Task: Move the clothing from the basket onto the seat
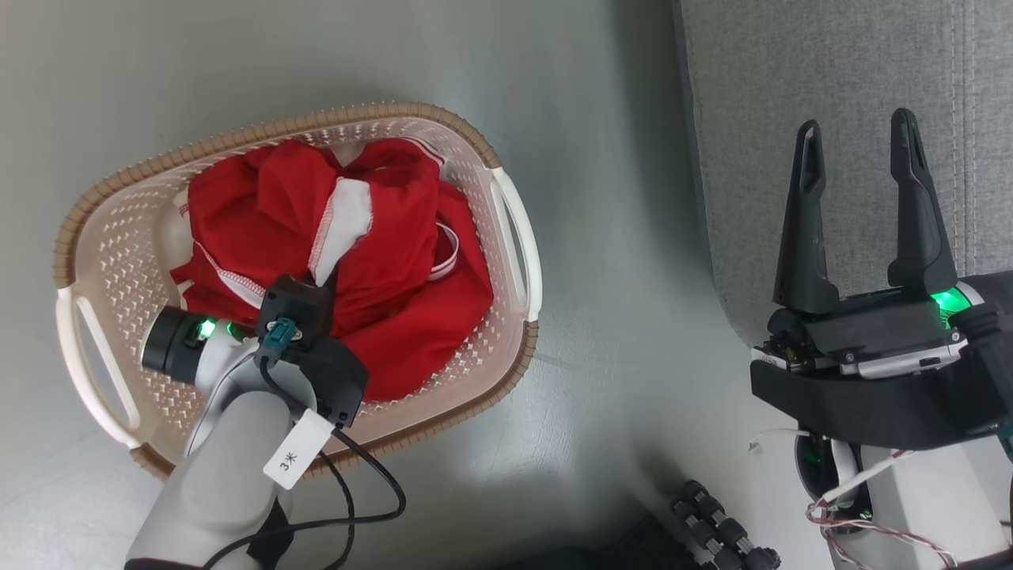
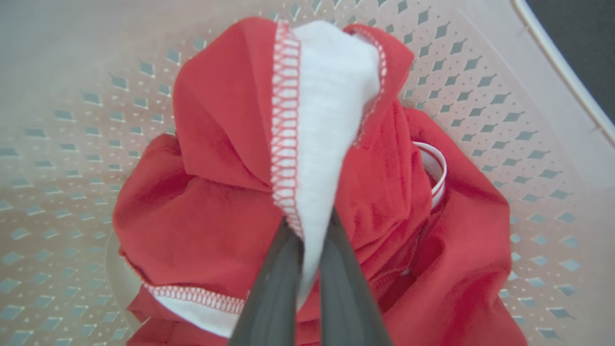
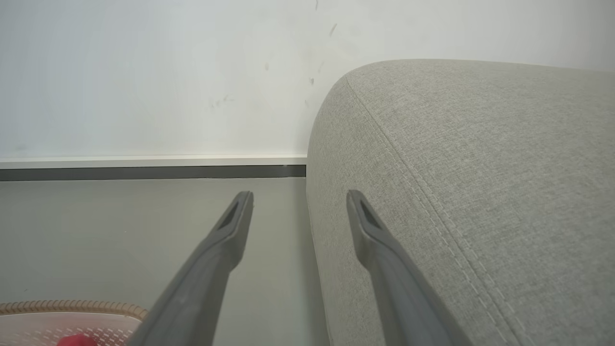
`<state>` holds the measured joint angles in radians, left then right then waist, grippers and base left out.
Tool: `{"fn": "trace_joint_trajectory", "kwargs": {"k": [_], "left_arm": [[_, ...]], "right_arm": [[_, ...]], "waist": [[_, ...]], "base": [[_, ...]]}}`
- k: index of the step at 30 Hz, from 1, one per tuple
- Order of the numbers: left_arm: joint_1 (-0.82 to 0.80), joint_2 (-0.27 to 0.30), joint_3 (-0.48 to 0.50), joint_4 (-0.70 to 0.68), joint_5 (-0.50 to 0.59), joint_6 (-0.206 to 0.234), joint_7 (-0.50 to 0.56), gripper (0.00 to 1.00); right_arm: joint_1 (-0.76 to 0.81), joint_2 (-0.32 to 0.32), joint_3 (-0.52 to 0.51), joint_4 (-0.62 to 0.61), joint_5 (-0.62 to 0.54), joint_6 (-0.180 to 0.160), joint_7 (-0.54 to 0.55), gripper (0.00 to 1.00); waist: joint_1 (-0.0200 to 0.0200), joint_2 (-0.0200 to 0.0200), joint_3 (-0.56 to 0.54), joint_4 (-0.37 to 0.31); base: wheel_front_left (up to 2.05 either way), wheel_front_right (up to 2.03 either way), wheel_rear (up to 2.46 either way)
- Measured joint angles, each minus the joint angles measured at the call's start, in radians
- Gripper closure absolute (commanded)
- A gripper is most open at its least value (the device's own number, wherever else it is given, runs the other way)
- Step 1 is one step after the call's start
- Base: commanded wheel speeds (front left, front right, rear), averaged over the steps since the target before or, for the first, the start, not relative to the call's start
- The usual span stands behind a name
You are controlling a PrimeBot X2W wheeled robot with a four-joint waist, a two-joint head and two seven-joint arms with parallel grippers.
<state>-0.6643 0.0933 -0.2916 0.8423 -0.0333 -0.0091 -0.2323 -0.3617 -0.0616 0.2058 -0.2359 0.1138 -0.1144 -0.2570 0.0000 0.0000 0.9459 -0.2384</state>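
**One pinch made**

One basket point(image 1: 119, 229), centre left, holds the clothing point(image 1: 396, 317); our left fingers point(image 2: 274, 288) are clamped on its white cuff. Our right fingers point(image 1: 802, 229) gape empty at upper right, before one seat point(image 1: 791, 79). Floor point(image 1: 617, 237) lies between.

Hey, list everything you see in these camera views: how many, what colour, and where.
clothing: one heap, number of garments unclear, bright red with white trim, in the basket
basket: one, cream with a brown rim, on the floor left of the seat
seat: one, grey woven fabric, right side of the head view
floor: grey, under the basket
wall: white, behind the seat
skirting: one strip, white over dark, at the wall's foot
paper tag: one, white, on the left arm
black cable: one, looping from the left wrist
left gripper: one, dark, inside the basket, jaws shut on the clothing's white cuff
right gripper: one, dark, by the seat's edge, jaws open, empty
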Motion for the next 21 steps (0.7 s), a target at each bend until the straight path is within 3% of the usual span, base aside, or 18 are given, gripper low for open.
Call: {"fn": "trace_joint_trajectory", "kwargs": {"k": [11,21], "left_arm": [[-0.009,-0.011,-0.026,-0.001,0.0,-0.045,-0.017,1.0],[-0.002,-0.016,-0.061,-0.115,0.0,-0.088,-0.017,1.0]], "right_arm": [[-0.022,0.001,-0.019,0.085,0.0,0.0,0.0,0.0],[-0.039,0.001,-0.051,0.194,0.002,0.009,0.0,0.0]], "waist": [[0.0,-0.0001,-0.064,0.015],[-0.0001,0.0,-0.173,0.047]], "base": [[0.0,0.0,0.0],[0.0,0.0,0.0]]}}
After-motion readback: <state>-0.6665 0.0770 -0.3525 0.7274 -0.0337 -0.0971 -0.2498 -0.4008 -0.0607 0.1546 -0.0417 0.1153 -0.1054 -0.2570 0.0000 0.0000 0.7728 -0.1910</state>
